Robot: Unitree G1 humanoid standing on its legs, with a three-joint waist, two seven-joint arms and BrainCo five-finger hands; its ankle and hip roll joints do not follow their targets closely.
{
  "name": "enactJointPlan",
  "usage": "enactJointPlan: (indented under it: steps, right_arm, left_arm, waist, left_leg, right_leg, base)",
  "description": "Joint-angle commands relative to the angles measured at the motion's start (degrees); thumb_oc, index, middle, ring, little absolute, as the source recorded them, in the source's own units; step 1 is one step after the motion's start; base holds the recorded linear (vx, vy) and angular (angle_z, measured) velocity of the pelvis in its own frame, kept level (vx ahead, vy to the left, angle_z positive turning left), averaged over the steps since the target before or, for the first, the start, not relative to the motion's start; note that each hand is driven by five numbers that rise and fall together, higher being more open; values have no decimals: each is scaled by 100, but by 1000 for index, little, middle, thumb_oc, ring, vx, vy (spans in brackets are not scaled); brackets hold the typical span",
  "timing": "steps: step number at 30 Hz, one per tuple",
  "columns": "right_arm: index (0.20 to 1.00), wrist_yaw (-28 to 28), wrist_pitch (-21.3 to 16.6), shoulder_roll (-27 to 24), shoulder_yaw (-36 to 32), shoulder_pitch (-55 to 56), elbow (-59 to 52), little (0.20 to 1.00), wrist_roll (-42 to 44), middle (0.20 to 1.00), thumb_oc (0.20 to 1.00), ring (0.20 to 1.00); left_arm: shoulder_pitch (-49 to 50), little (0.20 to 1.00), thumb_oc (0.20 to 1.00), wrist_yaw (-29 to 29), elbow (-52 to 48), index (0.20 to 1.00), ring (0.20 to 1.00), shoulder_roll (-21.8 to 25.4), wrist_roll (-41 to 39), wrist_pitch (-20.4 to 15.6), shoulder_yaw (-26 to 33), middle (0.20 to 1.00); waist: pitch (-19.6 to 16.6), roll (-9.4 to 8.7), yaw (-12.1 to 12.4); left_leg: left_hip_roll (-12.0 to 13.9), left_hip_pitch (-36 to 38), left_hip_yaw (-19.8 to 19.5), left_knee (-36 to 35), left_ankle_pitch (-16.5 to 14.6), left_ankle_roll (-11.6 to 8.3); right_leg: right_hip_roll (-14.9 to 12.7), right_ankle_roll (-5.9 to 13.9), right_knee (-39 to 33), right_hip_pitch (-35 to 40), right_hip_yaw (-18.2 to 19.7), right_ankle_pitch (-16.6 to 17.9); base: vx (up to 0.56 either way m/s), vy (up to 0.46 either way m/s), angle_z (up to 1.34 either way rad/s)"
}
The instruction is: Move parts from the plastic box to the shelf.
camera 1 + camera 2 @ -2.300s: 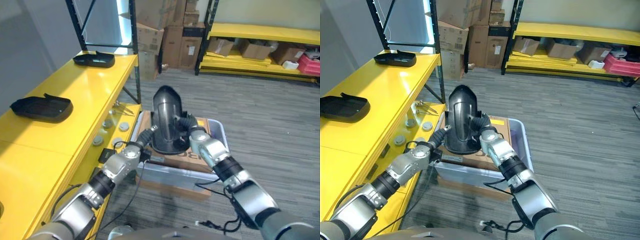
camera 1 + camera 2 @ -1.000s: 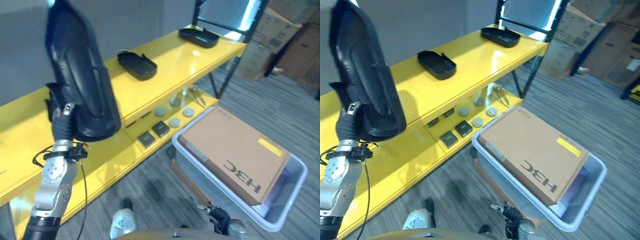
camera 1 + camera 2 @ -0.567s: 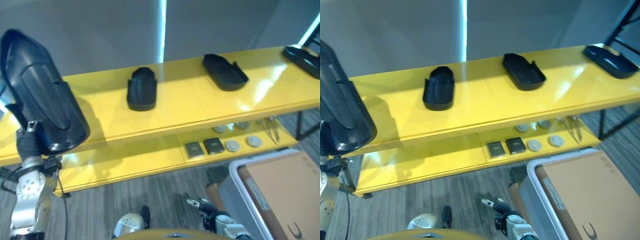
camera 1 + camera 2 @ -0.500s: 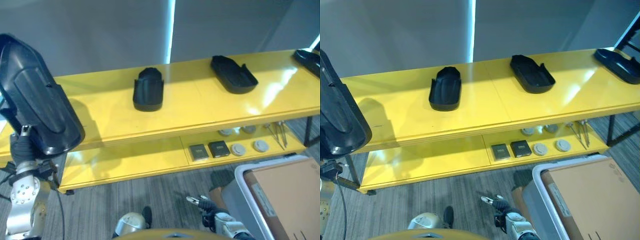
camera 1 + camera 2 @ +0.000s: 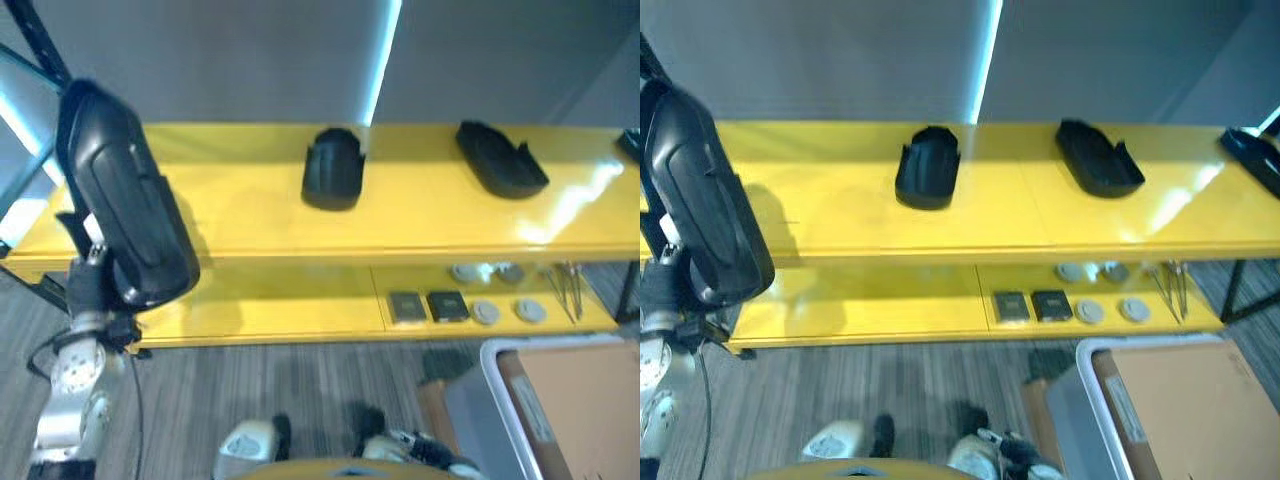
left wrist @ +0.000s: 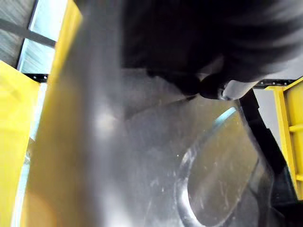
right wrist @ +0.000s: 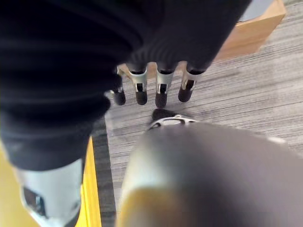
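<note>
Big part held up at the shelf's left end, not yet set down.

Risk: the black part (image 5: 125, 195) is tall, upright and held from below by the left hand (image 5: 88, 290), so it could tip or swing and clip the shelf (image 5: 250, 210) front edge. I judge the grip closed on its lower end, though the fingers are mostly hidden. Right hand (image 7: 151, 87) hangs low over the floor, fingers relaxed, empty. 3 more parts (image 5: 333, 168) sit along the shelf's back edge; plastic box (image 5: 1080, 400) is below the right end.
</note>
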Motion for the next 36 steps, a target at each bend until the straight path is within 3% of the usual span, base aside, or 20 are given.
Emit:
enactJointPlan:
  steps: [1, 9, 11, 13, 15, 16, 20, 23, 25, 28, 29, 30, 31, 34, 36]
  right_arm:
    - [1000, 63, -114, -196, 120, -221, 8, 1000, -8, 1000, 1000, 1000]
    - [1000, 125, -121, -275, 15, -39, 46, 1000, -94, 1000, 1000, 1000]
    - [1000, 24, -156, -264, -1, -68, 68, 1000, 52, 1000, 1000, 1000]
    - [1000, -132, -194, -257, -32, -111, 86, 1000, 290, 1000, 1000, 1000]
    - [1000, -156, -202, -262, -52, -132, 89, 1000, 330, 1000, 1000, 1000]
    - [1000, -167, -196, -281, -106, -133, 59, 1000, 297, 1000, 1000, 1000]
    - [1000, -158, -228, -387, -187, -29, -41, 1000, 229, 1000, 1000, 1000]
    - [1000, -99, -219, -516, -267, -1, -98, 1000, 219, 1000, 1000, 1000]
    - [1000, -72, -194, -539, -281, 15, -136, 1000, 229, 1000, 1000, 1000]
    - [1000, -139, -94, -506, -286, -93, -157, 1000, 280, 1000, 1000, 1000]
    - [1000, -180, -68, -475, -303, -121, -174, 1000, 578, 1000, 1000, 1000]
    - [1000, -176, -71, -466, -312, -126, -177, 1000, 636, 1000, 1000, 1000]
    - [1000, -282, -156, -364, -378, -42, -239, 1000, 715, 1000, 1000, 1000]
    - [1000, -318, -159, -252, -456, 53, -445, 1000, 785, 1000, 1000, 1000]
    - [1000, -294, -68, -204, -433, 150, -779, 1000, 664, 1000, 1000, 1000]
  left_arm:
    - [-424, 200, 200, 51, -699, 200, 200, 69, -5, -222, -41, 200]
    - [-446, 200, 200, 165, -708, 200, 200, -12, 67, -49, -128, 200]
    - [-482, 200, 200, 78, -659, 200, 200, -32, 41, -40, -181, 200]
    - [-594, 200, 200, 57, -565, 200, 200, -66, 17, -66, -296, 200]
    - [-638, 200, 200, 63, -529, 200, 200, -74, 33, -92, -327, 200]
    - [-699, 200, 200, 115, -480, 200, 200, -76, 41, -181, -387, 200]
    - [-702, 200, 200, 123, -444, 200, 200, -68, 15, -261, -420, 200]
    - [-736, 200, 200, 35, -352, 200, 200, -65, 88, -350, -495, 200]
    - [-754, 200, 200, -16, -332, 200, 200, -53, 126, -332, -500, 200]
    - [-771, 200, 200, 31, -252, 200, 200, 40, 230, -357, -524, 200]
    - [-804, 200, 200, -25, -253, 200, 200, 72, 372, -319, -560, 200]
    - [-816, 200, 200, -51, -263, 200, 200, 80, 417, -299, -565, 200]
    - [-877, 200, 200, -184, -248, 200, 200, 142, 470, -102, -528, 200]
    - [-818, 200, 200, -322, -156, 200, 200, 261, 441, -17, -448, 200]
    - [-707, 200, 200, -392, -64, 200, 200, 364, 473, -86, -370, 200]
  waist:
    - [-284, 93, -63]
    - [-279, 40, -151]
    - [-236, 48, -177]
    - [-210, 118, -245]
    - [-174, 139, -267]
    - [-165, 262, -334]
    - [-143, 399, -425]
    - [-97, 531, -502]
    - [-43, 527, -507]
    - [20, 471, -390]
    - [114, 420, -278]
    - [134, 414, -258]
    - [181, 369, -185]
    - [225, 341, -162]
    - [266, 322, -179]
  left_leg:
    - [225, 517, 162, -719, 177, -324]
    - [457, 205, 411, 30, 81, -490]
    - [596, 63, 579, 262, 73, -539]
    - [924, 10, 740, 288, 114, -683]
    - [1018, -32, 839, 248, 275, -679]
    - [1395, 40, 834, -196, 678, -826]
    - [1895, 73, 939, -629, 1260, -1049]
    - [2205, 64, 1026, -898, 1568, -1182]
    - [2161, 43, 991, -784, 1437, -1155]
    - [1892, -102, 779, -223, 978, -923]
    - [1677, -443, 612, 515, 652, -785]
    - [1641, -511, 606, 634, 585, -747]
    - [1347, -623, 625, 1003, 178, -542]
    - [1005, -498, 754, 940, -44, -273]
    - [852, -324, 922, 796, -120, -145]
  right_leg:
    - [225, 97, -525, 364, -247, 244]
    - [360, -110, -596, 585, -305, 31]
    - [341, -150, -560, 593, -378, -5]
    - [336, -138, -508, 633, -449, -107]
    - [318, -191, -470, 588, -526, -71]
    - [302, -203, -365, 557, -529, -162]
    - [218, -213, -129, 519, -598, -323]
    - [-42, -162, 390, 472, -686, -652]
    - [-204, -116, 635, 419, -676, -769]
    - [-521, -50, 972, 265, -600, -729]
    - [-750, -23, 1256, 282, -552, -760]
    - [-800, -25, 1310, 294, -561, -772]
    - [-1127, 18, 1683, 417, -541, -796]
    - [-1454, 145, 2235, 188, -474, -312]
    - [-1423, 217, 2450, 12, -436, -200]
  base:
    - [156, -98, 36]
    - [100, -68, 4]
    - [13, -12, 15]
    - [18, 58, 21]
    - [-11, 142, 45]
    - [59, 286, 51]
    - [54, 329, 13]
    - [74, 501, 25]
    - [68, 513, 22]
    - [57, 530, -1]
    - [44, 531, -16]
    - [199, 714, -7]
    - [174, 556, -1]
    - [97, 377, -16]
    - [75, 264, -34]
